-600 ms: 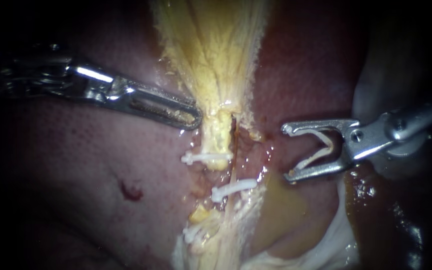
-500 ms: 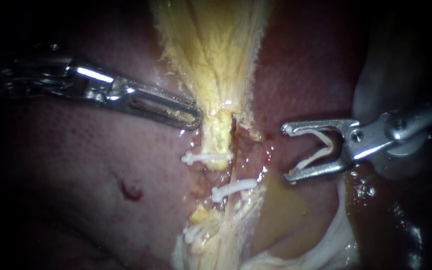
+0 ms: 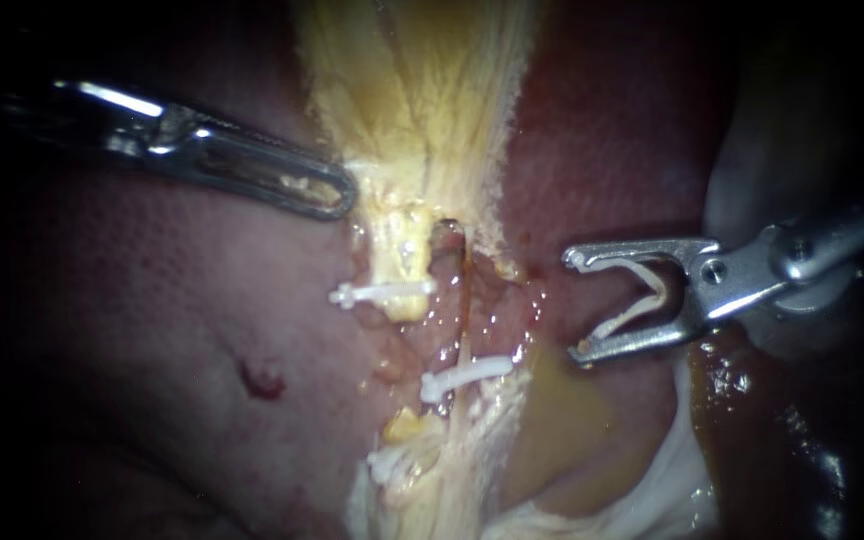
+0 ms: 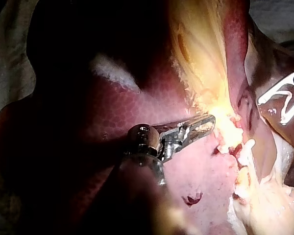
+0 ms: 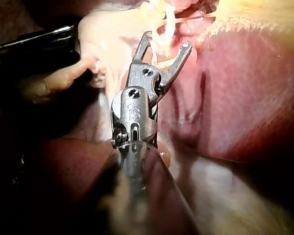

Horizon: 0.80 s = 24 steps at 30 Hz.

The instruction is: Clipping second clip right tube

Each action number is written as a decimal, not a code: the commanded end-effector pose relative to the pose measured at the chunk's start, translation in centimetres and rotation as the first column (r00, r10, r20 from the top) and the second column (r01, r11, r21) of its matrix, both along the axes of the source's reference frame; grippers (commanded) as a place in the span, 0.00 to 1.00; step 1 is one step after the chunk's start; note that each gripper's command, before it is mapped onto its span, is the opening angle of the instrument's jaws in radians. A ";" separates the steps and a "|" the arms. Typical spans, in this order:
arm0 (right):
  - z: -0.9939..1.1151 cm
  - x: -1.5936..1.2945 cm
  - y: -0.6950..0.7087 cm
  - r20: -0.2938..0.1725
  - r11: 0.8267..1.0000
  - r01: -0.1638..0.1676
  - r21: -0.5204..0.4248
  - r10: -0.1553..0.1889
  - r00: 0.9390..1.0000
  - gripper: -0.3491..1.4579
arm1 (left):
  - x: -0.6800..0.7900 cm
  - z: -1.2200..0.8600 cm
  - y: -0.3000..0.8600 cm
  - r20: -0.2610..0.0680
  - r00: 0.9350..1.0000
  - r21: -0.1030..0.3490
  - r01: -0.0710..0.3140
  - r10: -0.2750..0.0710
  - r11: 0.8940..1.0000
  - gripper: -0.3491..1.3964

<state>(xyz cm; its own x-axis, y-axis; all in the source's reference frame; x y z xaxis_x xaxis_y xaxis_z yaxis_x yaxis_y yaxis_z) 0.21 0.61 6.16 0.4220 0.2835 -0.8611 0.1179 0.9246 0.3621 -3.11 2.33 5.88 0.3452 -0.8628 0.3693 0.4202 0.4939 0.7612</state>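
Just left of the right instrument (image 3: pixel 576 305), whose wide-spread jaws hold an open clip (image 3: pixel 642 302), the right tube (image 3: pixel 463 335) runs upright across their mouth, near but apart, bare above its lower clip (image 3: pixel 467 375).

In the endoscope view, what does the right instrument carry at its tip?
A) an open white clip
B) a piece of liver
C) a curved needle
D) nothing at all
A: the right instrument holds a white clip at its tip, and the clip's two limbs are spread in a V.
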 end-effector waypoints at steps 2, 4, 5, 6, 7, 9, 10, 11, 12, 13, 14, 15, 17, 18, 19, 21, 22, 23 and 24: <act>0.00 0.00 0.00 0.000 1.000 -0.001 0.000 0.001 1.000 0.47 | 0.05 -0.05 0.00 0.000 1.000 -0.001 0.006 -0.006 1.000 0.00; 0.00 0.00 0.00 0.000 1.000 -0.001 0.000 0.001 1.000 0.47 | 0.07 -0.07 -0.01 -0.002 1.000 -0.003 0.008 -0.008 1.000 0.00; 0.00 0.00 0.00 0.000 1.000 0.000 0.000 0.000 1.000 0.47 | 0.08 -0.07 -0.02 -0.002 1.000 -0.003 0.008 -0.008 1.000 0.00; 0.00 0.00 0.00 -0.001 1.000 0.002 0.001 -0.002 1.000 0.47 | 0.08 -0.07 -0.02 -0.002 1.000 -0.003 0.008 -0.008 1.000 0.00; 0.00 0.00 0.00 -0.003 1.000 0.000 0.002 0.000 1.000 0.47 | 0.08 -0.07 -0.02 -0.002 1.000 -0.003 0.008 -0.008 1.000 0.00; 0.01 0.02 0.00 -0.008 1.000 0.006 0.005 -0.006 1.000 0.47 | 0.08 -0.07 -0.02 -0.002 1.000 -0.003 0.008 -0.008 1.000 0.00; 0.01 0.04 0.00 -0.017 1.000 0.009 0.009 -0.008 1.000 0.47 | 0.08 -0.07 -0.02 -0.002 1.000 -0.003 0.008 -0.008 1.000 0.00; 0.02 0.06 -0.01 -0.022 1.000 0.011 0.011 -0.011 1.000 0.47 | 0.08 -0.07 -0.02 -0.002 1.000 -0.003 0.008 -0.008 1.000 0.00; 0.02 0.08 -0.02 -0.034 1.000 0.014 0.008 -0.014 0.999 0.47 | 0.08 -0.06 -0.03 -0.002 1.000 -0.004 0.008 -0.008 1.000 0.00; 0.03 0.11 -0.02 -0.041 1.000 0.013 0.022 -0.012 0.999 0.47 | 0.08 -0.06 -0.03 -0.002 1.000 -0.004 0.008 -0.008 1.000 0.00; 0.04 0.14 -0.03 -0.049 0.999 0.014 0.037 -0.012 0.999 0.47 | 0.08 -0.07 -0.03 -0.002 1.000 -0.004 0.008 -0.008 1.000 0.00; 0.05 0.18 -0.04 -0.059 0.998 0.013 0.064 -0.009 0.998 0.47 | 0.08 -0.07 -0.03 -0.002 1.000 -0.004 0.008 -0.008 1.000 0.00; 0.08 0.24 -0.07 -0.067 0.995 0.010 0.094 -0.004 0.998 0.47 | 0.08 -0.07 -0.03 -0.002 1.000 -0.004 0.008 -0.008 1.000 0.00; 0.11 0.28 -0.09 -0.070 0.994 0.011 0.112 -0.003 0.998 0.47 | 0.08 -0.07 -0.03 -0.002 1.000 -0.004 0.008 -0.008 1.000 0.00; 0.13 0.32 -0.12 -0.072 0.992 0.009 0.128 0.000 0.997 0.47 | 0.08 -0.07 -0.03 -0.002 1.000 -0.004 0.008 -0.008 1.000 0.00; 0.19 0.39 -0.16 -0.075 0.989 0.017 0.145 -0.006 0.997 0.47 | 0.08 -0.06 -0.03 -0.002 1.000 -0.004 0.008 -0.008 1.000 0.00; 0.24 0.44 -0.19 -0.075 0.987 0.019 0.161 -0.007 0.997 0.47 | 0.08 -0.06 -0.03 -0.002 1.000 -0.004 0.008 -0.008 1.000 0.00; 0.27 0.48 -0.22 -0.074 0.986 0.018 0.164 -0.006 0.997 0.47 | 0.08 -0.06 -0.03 -0.002 1.000 -0.004 0.008 -0.008 1.000 0.00; 0.32 0.52 -0.24 -0.070 0.984 0.016 0.177 -0.003 0.998 0.47 | 0.08 -0.06 -0.03 -0.002 1.000 -0.004 0.008 -0.008 1.000 0.00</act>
<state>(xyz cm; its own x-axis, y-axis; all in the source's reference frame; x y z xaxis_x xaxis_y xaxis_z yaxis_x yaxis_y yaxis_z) 0.77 0.34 6.51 0.3662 0.4368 -0.8217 0.1572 0.8413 0.5173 -3.02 2.30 5.81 0.3385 -0.8644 0.3718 0.4262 0.4931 0.7584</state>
